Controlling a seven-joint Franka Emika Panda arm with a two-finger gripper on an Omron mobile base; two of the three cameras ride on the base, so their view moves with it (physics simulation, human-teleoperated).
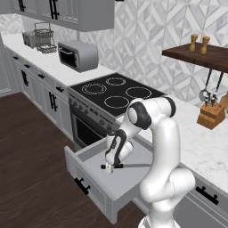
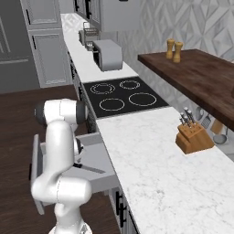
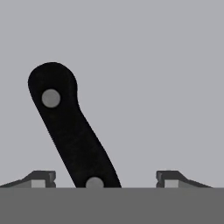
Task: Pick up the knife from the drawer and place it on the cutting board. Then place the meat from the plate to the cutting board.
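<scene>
In the left base view the drawer (image 1: 95, 178) stands pulled out below the counter, just beside the black stove (image 1: 115, 92), and the arm bends down into it so that the gripper (image 1: 111, 167) hangs just above the drawer floor. The knife (image 1: 129, 165) lies flat on that floor, its blade reaching away from the gripper toward the counter side and its handle end under the gripper. A wooden knife block (image 1: 212, 115) sits on the counter well beyond the drawer. In the right base view the open drawer (image 2: 98, 160) lies against the counter edge below the stove (image 2: 122, 97), and the knife (image 2: 89, 168) shows as a thin dark sliver on its floor beside the arm; the block (image 2: 194, 137) stands on the marble farther along. In the hand view the black riveted knife handle (image 3: 70, 131) slants across the drawer floor between the two fingertips (image 3: 39, 178), nearer one of them. The jaws stand wide apart, touching nothing.
</scene>
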